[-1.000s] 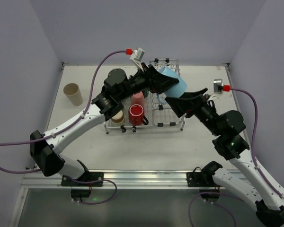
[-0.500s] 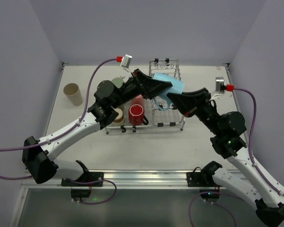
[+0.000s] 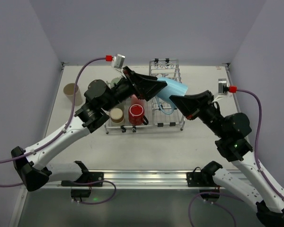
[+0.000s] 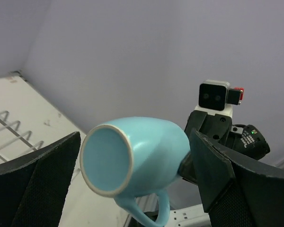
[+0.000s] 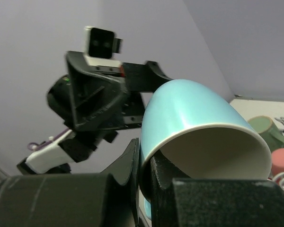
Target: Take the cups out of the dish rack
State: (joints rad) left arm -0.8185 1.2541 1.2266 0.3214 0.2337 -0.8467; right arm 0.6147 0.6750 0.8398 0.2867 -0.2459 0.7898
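Light blue mug (image 3: 174,90) held in the air above the dish rack (image 3: 173,120), which stands mid-desk toward the far edge. Right gripper (image 3: 173,100): fingers clamped on one end of the mug. Left gripper (image 3: 162,88): fingers apart, one on each side of the mug. Red mug (image 3: 137,113) and beige cup (image 3: 116,115) sit in the rack's left section; a tan cup (image 3: 71,92) stands near the left edge.

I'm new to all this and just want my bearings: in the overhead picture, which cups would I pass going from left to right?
tan cup → beige cup → red mug → light blue mug
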